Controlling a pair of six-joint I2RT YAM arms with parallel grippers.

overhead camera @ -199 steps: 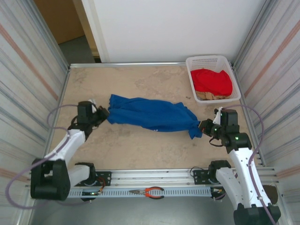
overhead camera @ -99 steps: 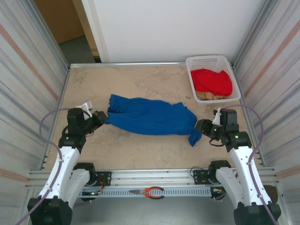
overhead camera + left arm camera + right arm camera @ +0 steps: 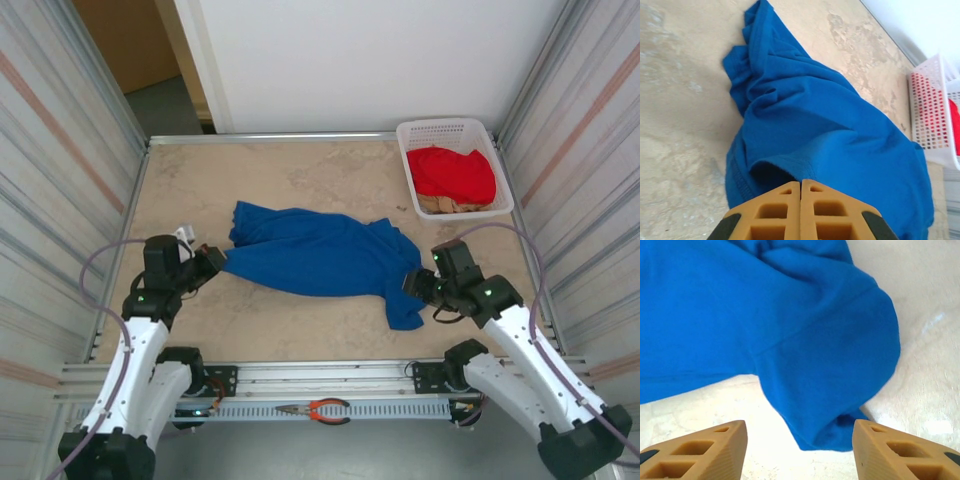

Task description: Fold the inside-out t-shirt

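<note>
The inside-out t-shirt [image 3: 320, 255] is royal blue and lies bunched in a long band across the middle of the table. My left gripper [image 3: 216, 260] is at the shirt's left end, shut on a stitched edge of the cloth. In the left wrist view the t-shirt [image 3: 830, 125] runs away from the closed left gripper [image 3: 800, 187]. My right gripper [image 3: 412, 285] stands open at the shirt's right end. In the right wrist view a loose flap of the t-shirt [image 3: 765, 305] lies on the table just ahead of the open right gripper [image 3: 800, 450], with nothing held between its fingers.
A white basket [image 3: 408, 140] at the back right holds a red garment [image 3: 455, 172] and a tan cloth [image 3: 445, 205]. Red-handled pliers [image 3: 318, 408] lie on the front rail. Corrugated walls close in both sides. Bare tabletop [image 3: 300, 320] lies in front of the shirt.
My right gripper has opened and let go of the shirt's right end, which dropped flat onto the table. The right arm shifted left and nearer. My left gripper drew its end slightly nearer.
</note>
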